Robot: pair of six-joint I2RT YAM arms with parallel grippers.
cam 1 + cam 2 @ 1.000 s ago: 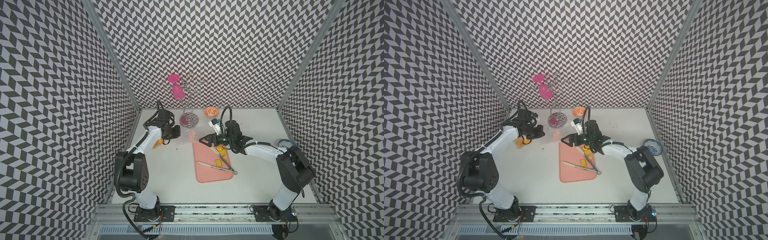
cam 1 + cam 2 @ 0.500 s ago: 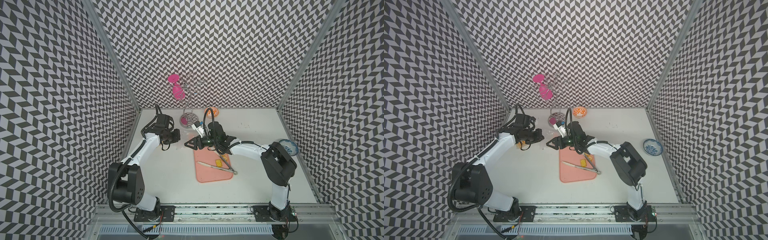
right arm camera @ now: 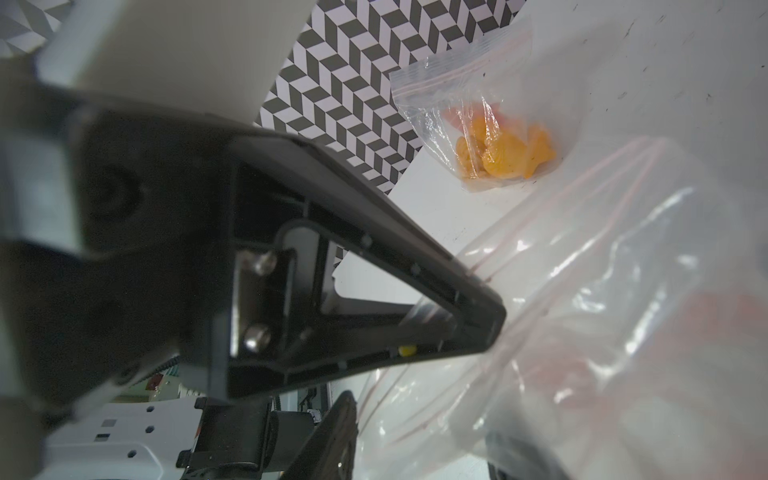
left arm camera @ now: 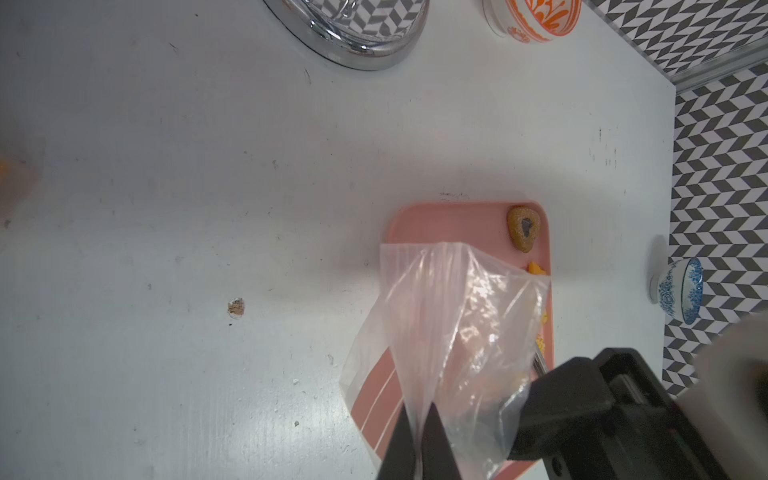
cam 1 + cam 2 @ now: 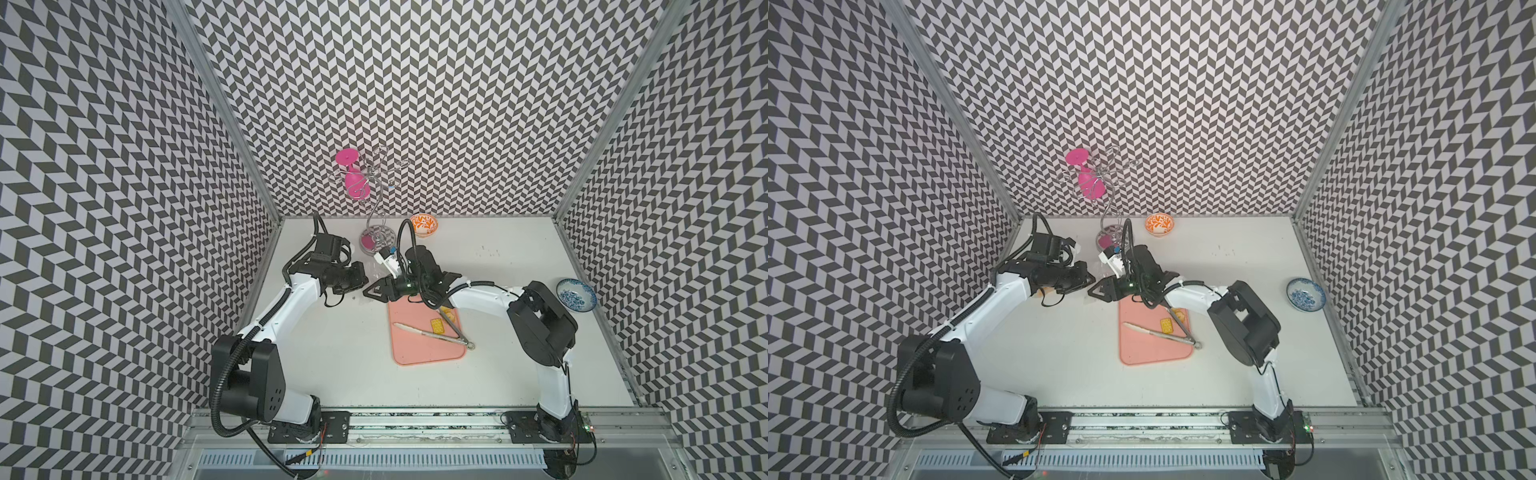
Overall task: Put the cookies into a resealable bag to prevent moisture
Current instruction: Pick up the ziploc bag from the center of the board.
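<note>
Meanwhile, a small bag (image 3: 457, 83) holding orange fish cookies (image 3: 503, 153) lies on the tabletop (image 5: 340, 353) to the left of your left fingers (image 4: 438, 453), which are clenched on one edge of a clear resealable bag (image 4: 449, 316) spread between the two arms. Your right fingers (image 3: 469, 320) meet its opposite edge; whether they grip it, you cannot tell. To their right, a square cracker (image 5: 436, 325) and a brown heart (image 4: 523, 228) lie on the pink tray (image 5: 428, 353) beside the tongs (image 5: 432, 334).

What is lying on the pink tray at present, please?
Metal tongs, a square cracker and a brown cookie lie on the pink tray. The clear bag and right arm cover part, so other cookies there cannot be counted.
</note>
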